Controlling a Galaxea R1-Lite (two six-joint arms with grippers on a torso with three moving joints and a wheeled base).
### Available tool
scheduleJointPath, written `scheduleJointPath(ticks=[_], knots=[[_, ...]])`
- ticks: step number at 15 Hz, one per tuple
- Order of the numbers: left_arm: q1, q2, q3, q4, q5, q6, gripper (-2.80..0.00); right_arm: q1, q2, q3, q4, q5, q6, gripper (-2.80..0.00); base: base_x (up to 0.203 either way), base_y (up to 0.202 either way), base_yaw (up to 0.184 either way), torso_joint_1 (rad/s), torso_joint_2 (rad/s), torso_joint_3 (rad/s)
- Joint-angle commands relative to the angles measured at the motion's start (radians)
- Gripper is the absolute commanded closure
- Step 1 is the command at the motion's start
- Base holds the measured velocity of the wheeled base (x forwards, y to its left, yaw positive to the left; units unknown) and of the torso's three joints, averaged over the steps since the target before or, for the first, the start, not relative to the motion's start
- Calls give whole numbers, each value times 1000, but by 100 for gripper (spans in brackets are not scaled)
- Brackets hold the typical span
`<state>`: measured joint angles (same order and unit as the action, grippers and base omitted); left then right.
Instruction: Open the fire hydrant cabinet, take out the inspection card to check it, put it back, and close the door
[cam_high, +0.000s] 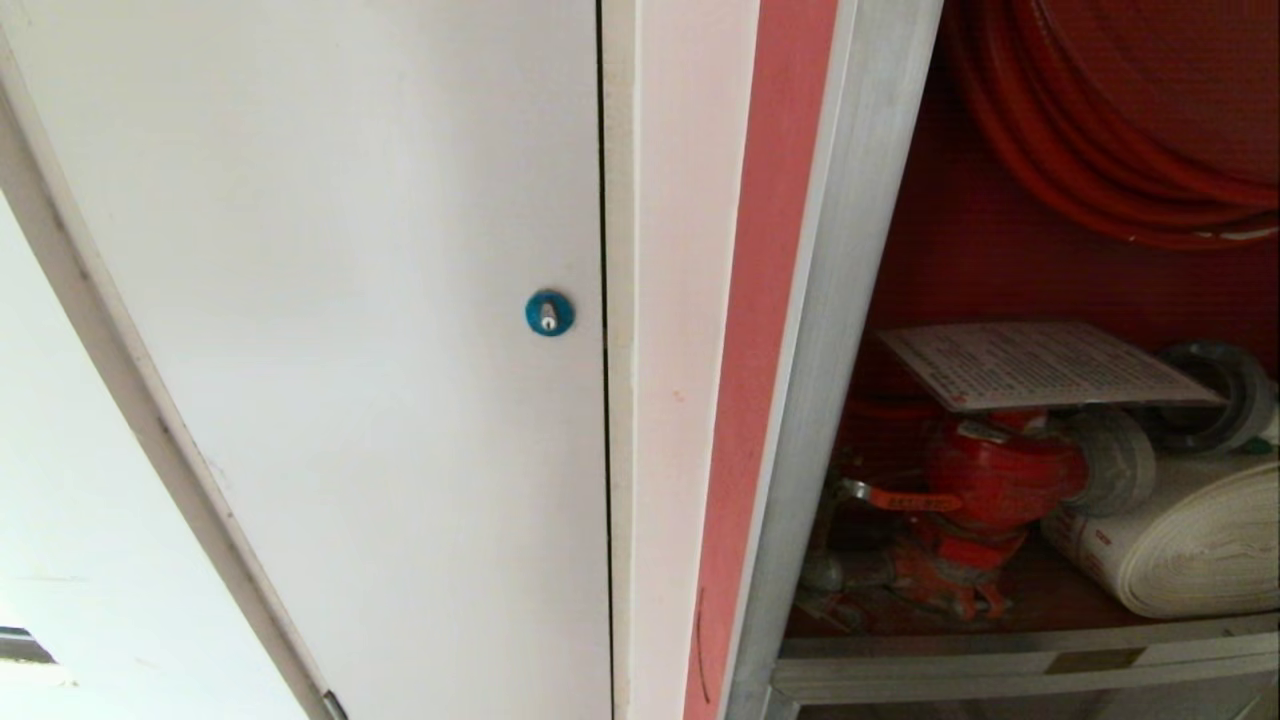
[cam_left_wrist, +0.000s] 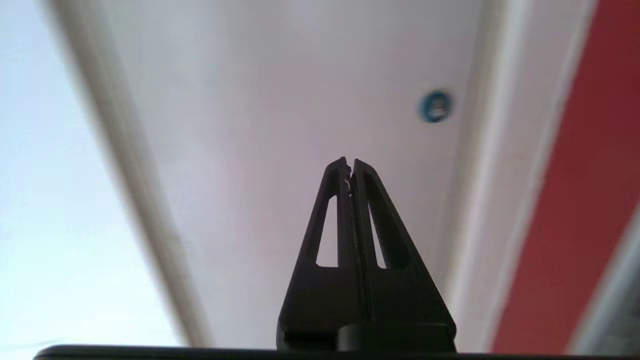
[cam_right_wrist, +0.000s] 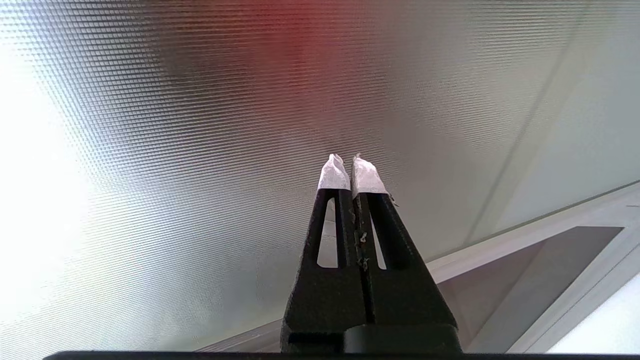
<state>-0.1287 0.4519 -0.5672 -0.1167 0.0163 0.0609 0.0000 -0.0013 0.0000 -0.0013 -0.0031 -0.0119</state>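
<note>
Fire hydrant cabinet (cam_high: 850, 300) stands open at right of head view, inspection card (cam_high: 1040, 365) lying flat atop red valve (cam_high: 1000, 470) inside, so only closing the door looks left; left gripper (cam_left_wrist: 349, 162) and right gripper (cam_right_wrist: 350, 159) both shut, empty

Red hose coil (cam_high: 1120, 150) cut off at the frame's edge, inspection card (cam_high: 1040, 365) print unreadable (too small), white hose roll (cam_high: 1190, 545) partly cropped

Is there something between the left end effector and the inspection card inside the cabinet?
Yes. The left end effector, shut, faces the plain white door beside the cabinet. The cabinet's silver frame post stands between that door and the inspection card, which lies on the red valve.
</note>
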Motion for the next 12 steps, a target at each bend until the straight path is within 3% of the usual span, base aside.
scheduleJointPath(ticks=[1,5,8,12], knots=[[3,-110,0,56,36,62,0,0,0,0,0,0,0,0,0,0,0,0,0,0],[117,-179,13,75,54,125,0,0,0,0,0,0,0,0,0,0,0,0,0,0],[131,-283,101,75,52,193,0,0,0,0,0,0,0,0,0,0,0,0,0,0],[132,-438,289,76,44,201,0,0,0,0,0,0,0,0,0,0,0,0,0,0]])
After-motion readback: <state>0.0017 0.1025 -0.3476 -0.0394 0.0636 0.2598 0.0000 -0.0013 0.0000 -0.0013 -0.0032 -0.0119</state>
